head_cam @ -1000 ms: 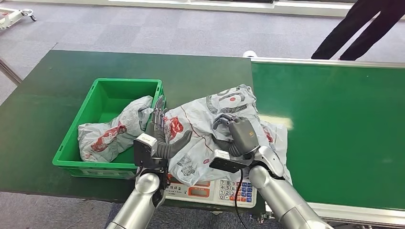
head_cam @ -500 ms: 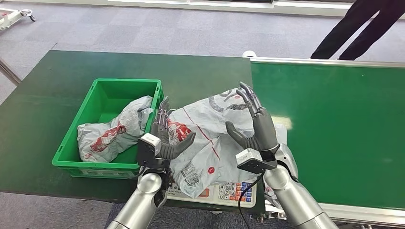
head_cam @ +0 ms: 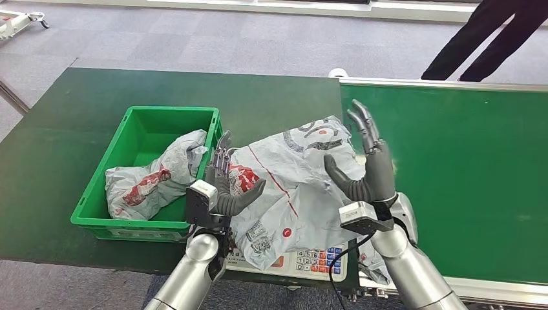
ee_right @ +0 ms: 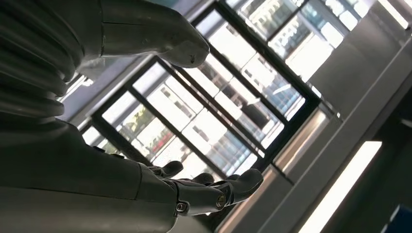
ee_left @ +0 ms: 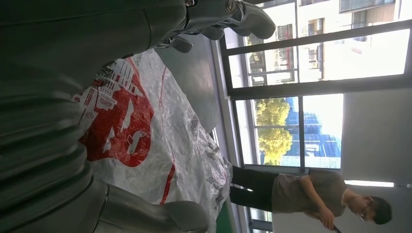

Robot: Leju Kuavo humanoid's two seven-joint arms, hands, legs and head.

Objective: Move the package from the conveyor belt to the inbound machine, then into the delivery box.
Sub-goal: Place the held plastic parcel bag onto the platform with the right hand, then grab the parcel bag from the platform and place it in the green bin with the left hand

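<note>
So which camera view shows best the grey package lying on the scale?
The head view: the whole grey package lies over the scale, between both open hands. The left wrist view gives a close part of its red print. The right wrist view looks up at windows.

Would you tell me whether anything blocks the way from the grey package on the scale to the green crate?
Partly: the left hand stands between the grey plastic package and the green plastic crate, where another grey bag already fills the near part.

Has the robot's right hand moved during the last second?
Yes. The right hand has lifted off the package and shifted toward the conveyor belt, fingers now spread.
</note>
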